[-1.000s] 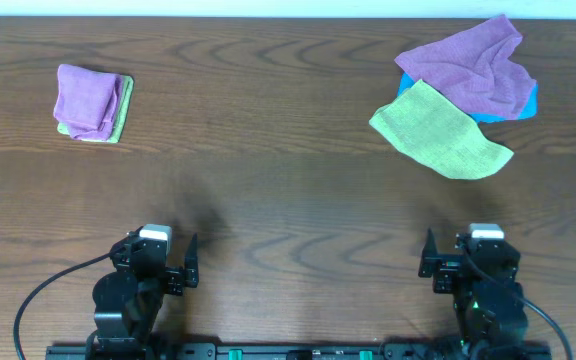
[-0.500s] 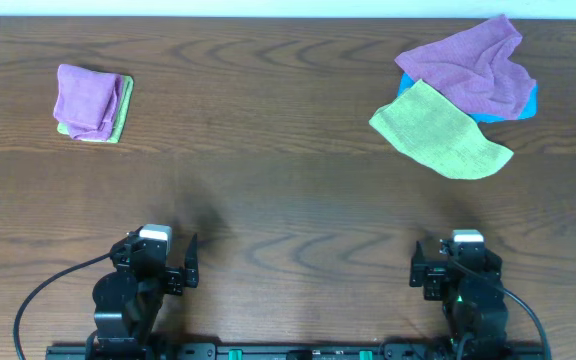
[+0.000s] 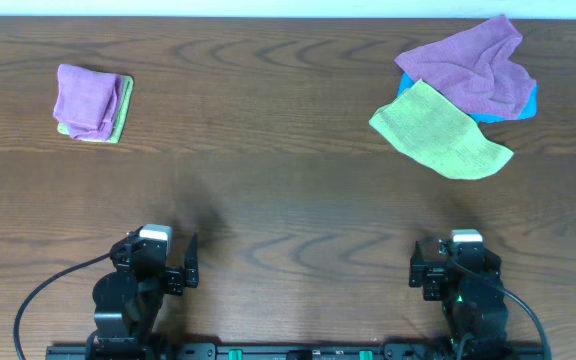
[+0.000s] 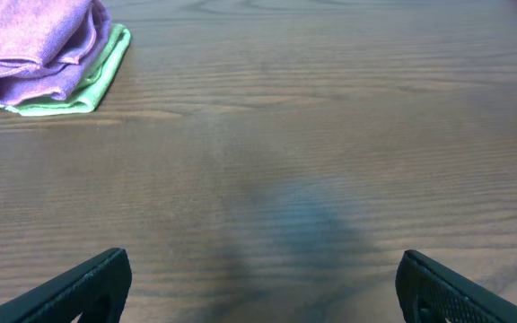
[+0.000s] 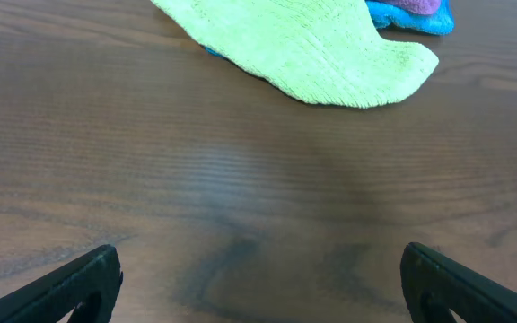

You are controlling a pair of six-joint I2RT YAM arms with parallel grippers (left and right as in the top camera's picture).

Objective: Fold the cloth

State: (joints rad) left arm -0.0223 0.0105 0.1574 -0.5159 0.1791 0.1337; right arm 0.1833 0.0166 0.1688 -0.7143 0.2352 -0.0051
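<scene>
The brown wooden surface (image 3: 268,170) has a folded green cloth (image 4: 108,67) lying at its far left. At the far right lie a flat yellow-green cloth (image 3: 438,130), a blue cloth (image 5: 407,18) and a rumpled purple cloth (image 3: 468,65).

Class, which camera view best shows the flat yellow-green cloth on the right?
Overhead: the whole flat yellow-green cloth shows, unfolded. Right wrist crops its far part; left wrist catches only a sliver at the frame's right edge.

- Upper left: a purple cloth (image 3: 83,95), folded, on a folded green cloth (image 3: 125,106); low stack.
- Upper right: rumpled purple cloth (image 3: 468,65), blue cloth (image 3: 530,101) and flat green cloth (image 3: 438,130) overlap.
- Table (image 3: 288,190) centre and lower band open between the piles.
</scene>
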